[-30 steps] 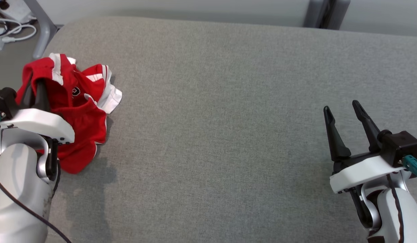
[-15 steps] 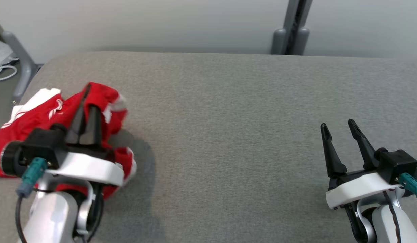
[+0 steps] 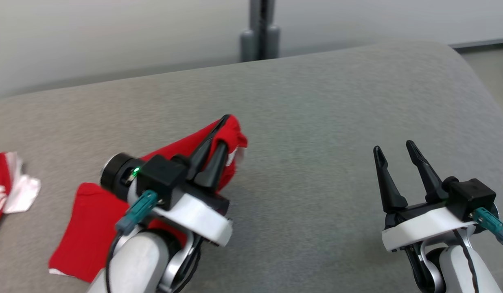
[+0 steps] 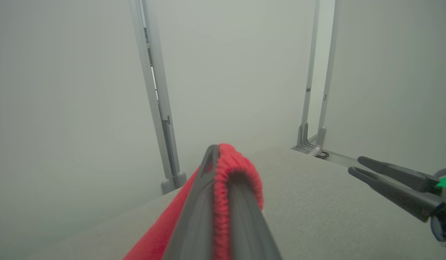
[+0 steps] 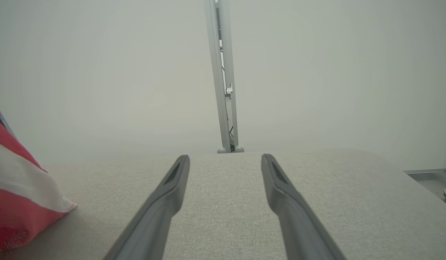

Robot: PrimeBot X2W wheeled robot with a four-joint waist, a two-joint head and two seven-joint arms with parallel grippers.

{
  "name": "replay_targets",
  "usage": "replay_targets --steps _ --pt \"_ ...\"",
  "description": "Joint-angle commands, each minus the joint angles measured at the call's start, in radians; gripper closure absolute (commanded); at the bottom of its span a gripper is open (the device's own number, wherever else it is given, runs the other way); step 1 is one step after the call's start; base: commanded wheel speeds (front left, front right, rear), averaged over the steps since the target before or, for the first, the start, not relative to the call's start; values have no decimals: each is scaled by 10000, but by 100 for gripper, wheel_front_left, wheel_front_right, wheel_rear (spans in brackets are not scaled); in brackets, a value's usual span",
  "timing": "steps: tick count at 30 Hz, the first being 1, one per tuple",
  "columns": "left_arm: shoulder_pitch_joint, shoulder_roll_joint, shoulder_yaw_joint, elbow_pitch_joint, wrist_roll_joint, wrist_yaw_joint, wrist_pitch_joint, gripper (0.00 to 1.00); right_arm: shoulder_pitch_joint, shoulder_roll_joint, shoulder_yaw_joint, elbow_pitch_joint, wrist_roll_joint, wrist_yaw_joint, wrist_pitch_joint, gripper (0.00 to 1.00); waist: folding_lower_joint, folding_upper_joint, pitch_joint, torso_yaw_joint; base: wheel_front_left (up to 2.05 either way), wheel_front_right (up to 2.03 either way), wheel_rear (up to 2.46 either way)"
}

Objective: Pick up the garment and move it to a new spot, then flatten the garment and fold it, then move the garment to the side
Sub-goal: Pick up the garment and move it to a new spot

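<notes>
In the head view the left gripper [image 3: 224,130] sits toward 7 o'clock. Its fingers are pressed together on a fold of garment [image 3: 236,136] and point to 1 o'clock, and its pale forearm [image 3: 133,260] rises from the bottom edge. The right gripper [image 3: 392,145] sits toward 4 o'clock, jaws spread wide, fingers pointing to 12 o'clock.

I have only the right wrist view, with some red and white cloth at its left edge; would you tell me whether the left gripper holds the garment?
Observer: Yes, the left gripper is shut on a red fold of the garment.
Operator: Is all of it lifted?
Observer: No, its trailing end appears to rest on the grey cushion.
Operator: How near is my right gripper?
Observer: The right gripper stands apart from the cloth, off to its right.
</notes>
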State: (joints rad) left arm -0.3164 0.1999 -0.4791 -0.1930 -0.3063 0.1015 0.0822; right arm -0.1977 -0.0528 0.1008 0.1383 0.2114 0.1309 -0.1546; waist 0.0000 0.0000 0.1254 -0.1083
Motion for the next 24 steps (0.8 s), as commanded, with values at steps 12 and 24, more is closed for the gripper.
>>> replay_targets --steps 12,24 --pt "-1944 -696 -608 2562 32 -745 -289 100 -247 13 31 445 792 -3 -561 0 0 0 1618 -3195 0 0 0" --pt "-2286 -978 -1312 5462 -23 -1449 -1053 0 -785 0 78 1181 1185 -3 -1020 0 0 0 2165 -2832 0 0 0"
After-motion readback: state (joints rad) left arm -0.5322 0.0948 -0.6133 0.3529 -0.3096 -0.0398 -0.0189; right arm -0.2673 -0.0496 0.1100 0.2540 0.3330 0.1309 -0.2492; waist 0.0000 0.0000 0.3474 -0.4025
